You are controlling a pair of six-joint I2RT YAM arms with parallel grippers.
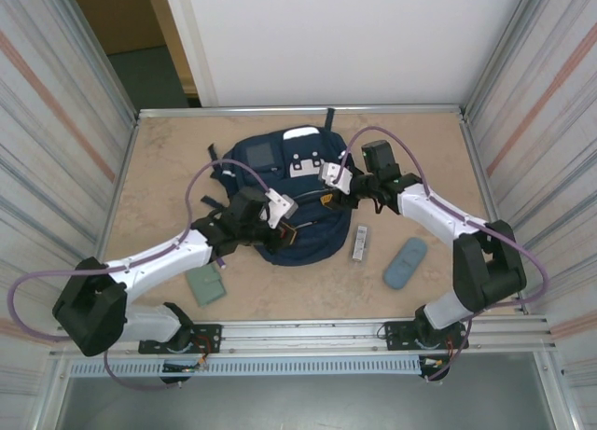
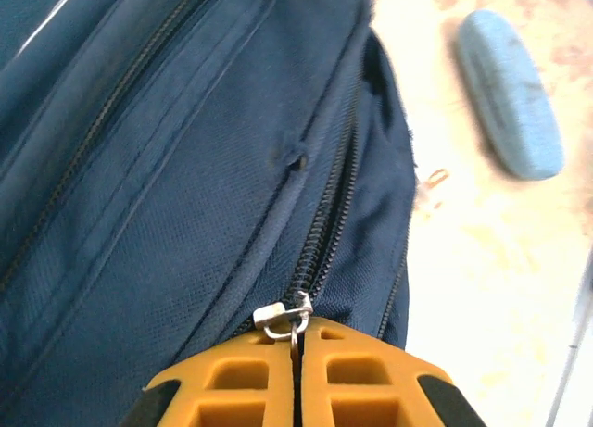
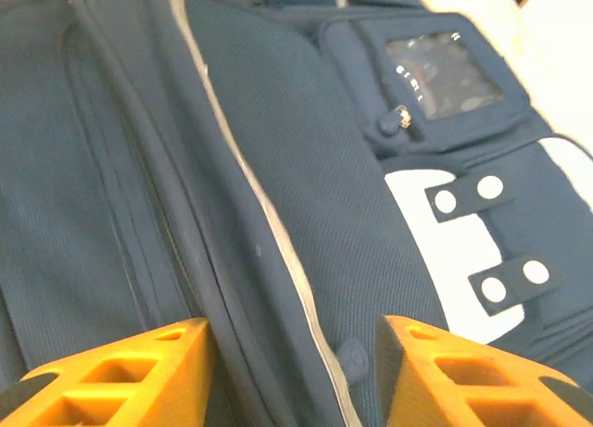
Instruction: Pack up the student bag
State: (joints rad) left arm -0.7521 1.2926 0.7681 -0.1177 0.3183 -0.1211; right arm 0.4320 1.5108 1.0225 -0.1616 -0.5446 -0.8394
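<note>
We take this for a robotics lab cell, because the tan stone-patterned table [image 1: 159,169] is framed in aluminium and carries a slotted aluminium rail [image 1: 308,332] along its near edge. A black-and-white left arm [image 1: 159,257] and right arm [image 1: 438,215] are bolted to that rail, trailing purple cables [image 1: 382,130]. Ribbed, striped panel walls [image 1: 56,122] stand either side of the table, a plain white board [image 1: 354,38] stands behind it, and past its far left corner we see a gap [image 1: 140,48] onto a brown wall and dark floor.

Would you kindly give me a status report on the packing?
Left hand shut on zipper pull. Right hand open over student bag. Pouch on table, unpacked.
</note>
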